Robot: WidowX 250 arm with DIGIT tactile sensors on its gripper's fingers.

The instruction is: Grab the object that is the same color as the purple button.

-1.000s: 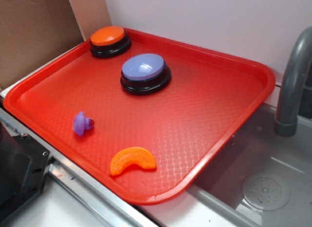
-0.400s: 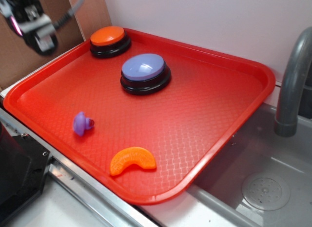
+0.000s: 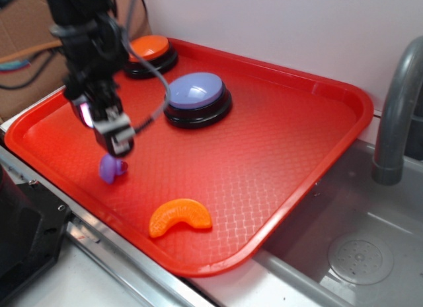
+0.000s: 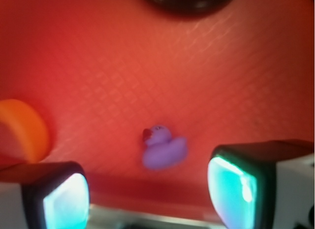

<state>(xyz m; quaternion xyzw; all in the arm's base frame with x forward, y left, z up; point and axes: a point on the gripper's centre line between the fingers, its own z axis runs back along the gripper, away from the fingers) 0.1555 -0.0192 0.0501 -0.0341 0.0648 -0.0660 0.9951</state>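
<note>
Tool (image 3: 114, 140) hangs just above the purple toy (image 3: 110, 168), jaws spread wide, nothing held. Wrist view: the toy (image 4: 164, 149) sits between the two fingertips (image 4: 236, 189), a bit nearer the right one, and looks like a small duck with a reddish beak. Toy lies on the red tray (image 3: 291, 155) near its front-left rim, well apart from the purple button (image 3: 195, 96) whose colour it matches; orange slice (image 3: 180, 216) is near the toy, toward the tray's front edge. Step in hand, as I judge it: final descent onto the toy. Do it well: nudge to centre the toy between the jaws, go straight down close to the tray, then close across the rounded body. Keep clear of the slice and the rim.
</note>
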